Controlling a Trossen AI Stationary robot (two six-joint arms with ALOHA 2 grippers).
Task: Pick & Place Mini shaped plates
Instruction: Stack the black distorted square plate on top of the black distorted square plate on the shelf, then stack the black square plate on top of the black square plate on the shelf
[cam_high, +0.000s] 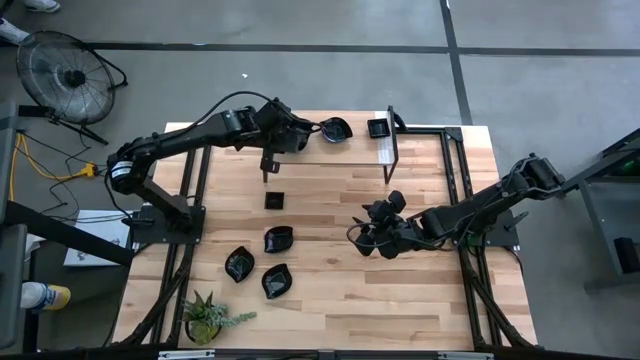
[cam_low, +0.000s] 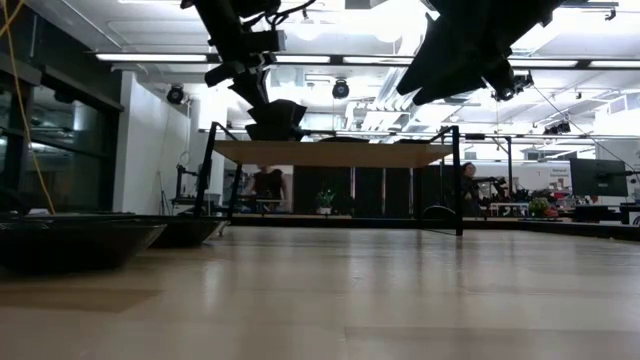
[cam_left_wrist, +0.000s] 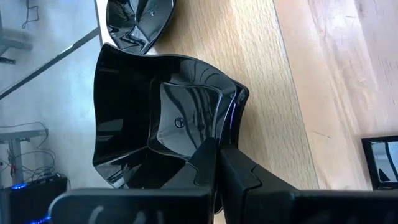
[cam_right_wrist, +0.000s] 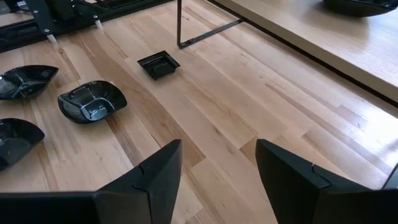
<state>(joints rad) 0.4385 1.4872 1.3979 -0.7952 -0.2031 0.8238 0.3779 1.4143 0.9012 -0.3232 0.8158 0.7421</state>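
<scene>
Over the raised shelf (cam_high: 340, 155), left gripper (cam_high: 300, 135) clamped on wavy plate (cam_left_wrist: 161, 121), seemingly best lowered level before release; right gripper (cam_high: 368, 238) spread, empty.

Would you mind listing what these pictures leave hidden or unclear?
- High view: the left gripper overlaps the wavy plate, hiding the grip.
- Left wrist view: the square plate is cut off by the picture's edge.
- Low view: the near plates show edge-on, shapes unreadable.
- Right wrist view: the shelf plate is cropped.

No readable text, label or sign anywhere.
</scene>
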